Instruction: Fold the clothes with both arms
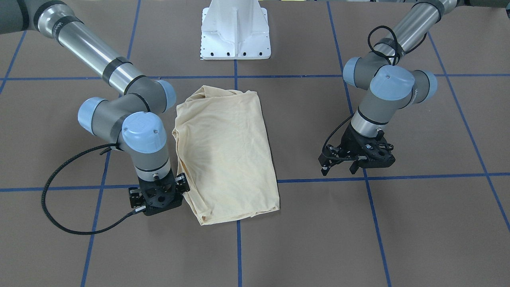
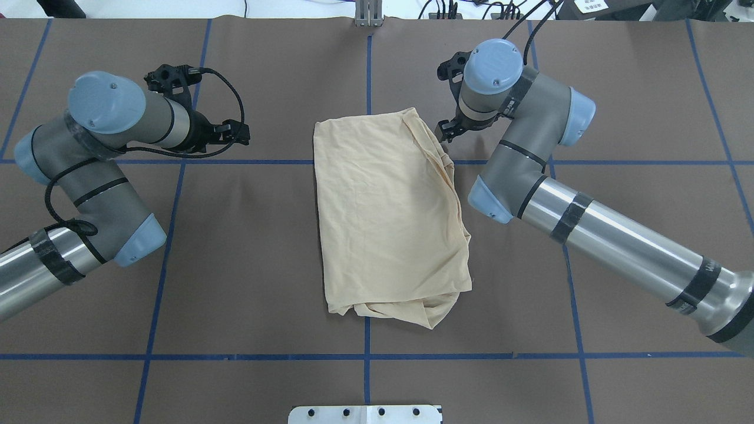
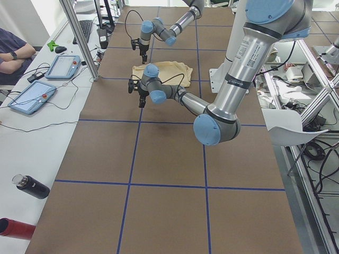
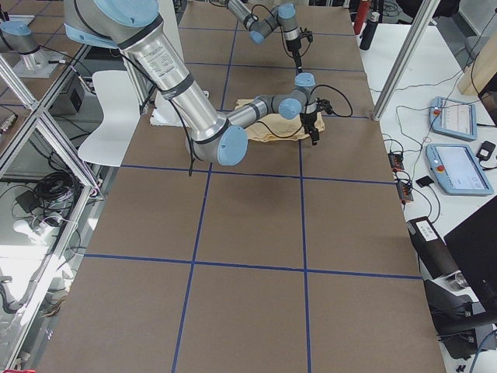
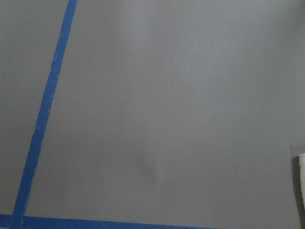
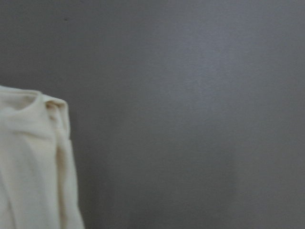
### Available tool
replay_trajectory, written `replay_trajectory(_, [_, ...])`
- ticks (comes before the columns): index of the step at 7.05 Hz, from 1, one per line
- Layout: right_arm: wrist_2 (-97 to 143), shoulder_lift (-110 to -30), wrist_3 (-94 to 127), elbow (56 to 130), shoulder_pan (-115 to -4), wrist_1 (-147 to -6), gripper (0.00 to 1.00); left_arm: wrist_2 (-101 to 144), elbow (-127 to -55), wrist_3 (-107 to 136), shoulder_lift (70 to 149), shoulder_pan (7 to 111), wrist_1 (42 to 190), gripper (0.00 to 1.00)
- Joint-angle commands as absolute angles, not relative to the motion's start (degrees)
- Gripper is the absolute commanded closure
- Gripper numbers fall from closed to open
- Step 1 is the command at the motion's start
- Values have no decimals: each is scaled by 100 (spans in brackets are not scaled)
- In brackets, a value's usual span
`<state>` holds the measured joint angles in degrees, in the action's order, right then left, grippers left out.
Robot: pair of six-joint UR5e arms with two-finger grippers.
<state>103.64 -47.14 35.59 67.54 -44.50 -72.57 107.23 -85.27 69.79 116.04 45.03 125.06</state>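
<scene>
Starting at the overhead view's left, the black two-finger left claw hangs over the bare brown paper-covered bench, fingers spread wide and empty. The front-facing view shows both tips; from overhead they show too. Its wrist camera gives us blurred bench, a strip of blue tape and a cream sliver cut off at the frame's edge.

Well off to this claw's side, toward the other claw, lies the pale cream-yellow thin-fabric shirt. It is folded into a rough rectangle, flat on the bench, with the end nearer the robot bunched.

The black right claw stands just beside the shirt's far corner, on the side away from the left claw. Its fingers show at the sides of its body, spread wide. Its wrist camera shows only a soft, blurred fold of shirt beside bare bench.
</scene>
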Motion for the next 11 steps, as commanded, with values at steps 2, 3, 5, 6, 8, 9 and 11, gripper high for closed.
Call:
replay_trajectory(2, [10870, -4800, 3058, 6837, -4869, -7260, 0, 10723, -8569, 6979, 11610, 4500, 12507, 0])
replay_trajectory(3, [10863, -4616, 3180, 6812, -4826, -7268, 0, 10731, -8578, 6970, 11602, 4500, 12507, 0])
replay_trajectory(5, [10785, -4106, 3454, 6593, -4641, -7251, 0, 10731, -8569, 6961, 11610, 4500, 12507, 0])
replay_trajectory(6, [10636, -3983, 3524, 6574, -4493, -7251, 0, 10723, -8561, 6961, 11610, 4500, 12507, 0])
replay_trajectory(8, [10206, -3754, 3665, 6312, -4203, -7242, 0, 10731, -8552, 6961, 11602, 4500, 12507, 0])
replay_trajectory(9, [10021, -3753, 3674, 6206, -4097, -7146, 0, 10731, -8543, 6961, 11602, 4500, 12507, 0])
replay_trajectory(11, [9984, -3770, 3770, 6048, -4008, -7084, 0, 10731, -8543, 6970, 11610, 4500, 12507, 0])
